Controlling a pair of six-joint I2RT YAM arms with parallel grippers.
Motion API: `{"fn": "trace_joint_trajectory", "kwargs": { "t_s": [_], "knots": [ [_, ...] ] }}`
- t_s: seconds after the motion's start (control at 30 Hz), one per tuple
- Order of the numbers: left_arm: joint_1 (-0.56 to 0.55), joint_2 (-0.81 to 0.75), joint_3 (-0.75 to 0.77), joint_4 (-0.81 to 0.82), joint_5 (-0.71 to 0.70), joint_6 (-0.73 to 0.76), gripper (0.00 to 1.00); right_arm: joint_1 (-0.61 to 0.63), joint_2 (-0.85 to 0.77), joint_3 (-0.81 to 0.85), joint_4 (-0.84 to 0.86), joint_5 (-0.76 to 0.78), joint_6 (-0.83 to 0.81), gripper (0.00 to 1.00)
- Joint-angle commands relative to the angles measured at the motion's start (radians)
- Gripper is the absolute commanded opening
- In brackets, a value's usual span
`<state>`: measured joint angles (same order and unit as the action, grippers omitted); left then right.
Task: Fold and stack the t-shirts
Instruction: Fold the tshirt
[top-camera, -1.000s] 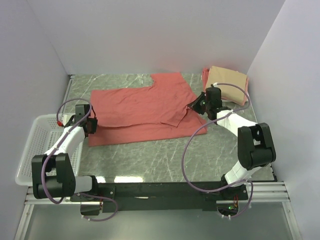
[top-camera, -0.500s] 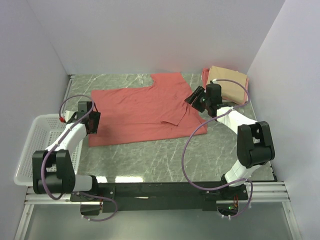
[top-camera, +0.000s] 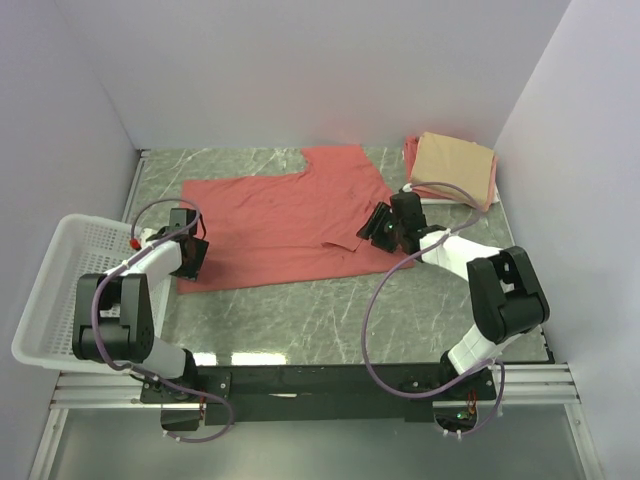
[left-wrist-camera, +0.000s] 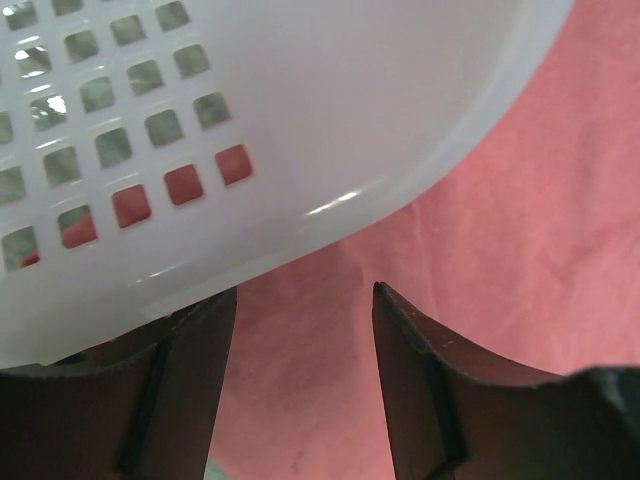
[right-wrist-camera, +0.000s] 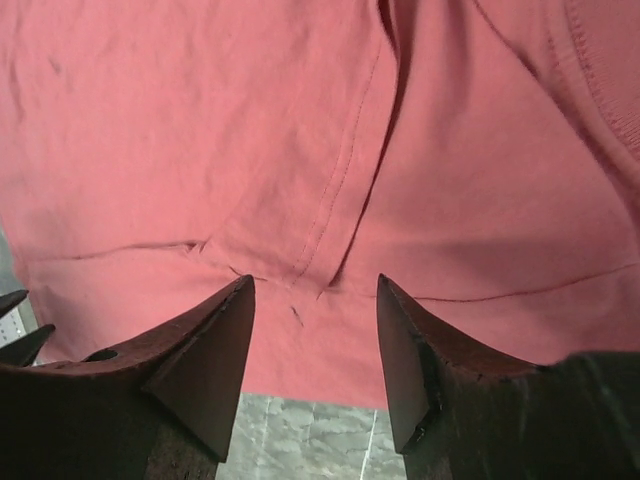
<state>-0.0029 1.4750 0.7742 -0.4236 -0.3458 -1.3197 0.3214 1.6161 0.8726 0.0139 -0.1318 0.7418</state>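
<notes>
One spread salmon-red cloth t-shirt (top-camera: 290, 225); one folded tan t-shirt (top-camera: 455, 165) atop one pink t-shirt (top-camera: 410, 152), seen only from above. The left gripper (top-camera: 188, 255) and right gripper (top-camera: 378, 228) gape, empty.

White mesh basket (top-camera: 45, 300) at the left edge of the grey marbled table (top-camera: 280, 310) — pale walls (top-camera: 300, 70) behind.

Three t-shirts are counted on the worktop (top-camera: 300, 310). One red t-shirt (top-camera: 280, 225) is spread flat, and a tan t-shirt (top-camera: 455, 165) is stacked on a pink t-shirt (top-camera: 410, 152), both folded, beyond the red t-shirt's far right corner. One basket (top-camera: 60, 290) is seen at its left. Two pincers are counted: the left pincer (left-wrist-camera: 302, 292) at its left edge and the right pincer (right-wrist-camera: 315, 282) at its right.
</notes>
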Motion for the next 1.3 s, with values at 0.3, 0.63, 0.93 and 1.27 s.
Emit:
{"fn": "trace_joint_trajectory", "kwargs": {
  "t_s": [0.3,0.63,0.93,1.27],
  "knots": [
    [0.007,-0.099,0.076,-0.063,-0.071,0.116,0.67,0.027,-0.022,0.006,0.043,0.026,-0.009,0.59],
    [0.009,-0.131,0.138,-0.129,-0.084,0.129,0.70,0.031,-0.047,-0.014,0.032,0.041,-0.015,0.59],
    [0.009,-0.133,0.184,-0.127,-0.062,0.163,0.70,0.033,-0.051,-0.057,0.077,0.015,-0.013,0.58],
    [0.007,-0.154,0.238,-0.164,-0.062,0.189,0.70,0.056,-0.036,-0.057,0.077,0.014,-0.007,0.56]
  ]
}}
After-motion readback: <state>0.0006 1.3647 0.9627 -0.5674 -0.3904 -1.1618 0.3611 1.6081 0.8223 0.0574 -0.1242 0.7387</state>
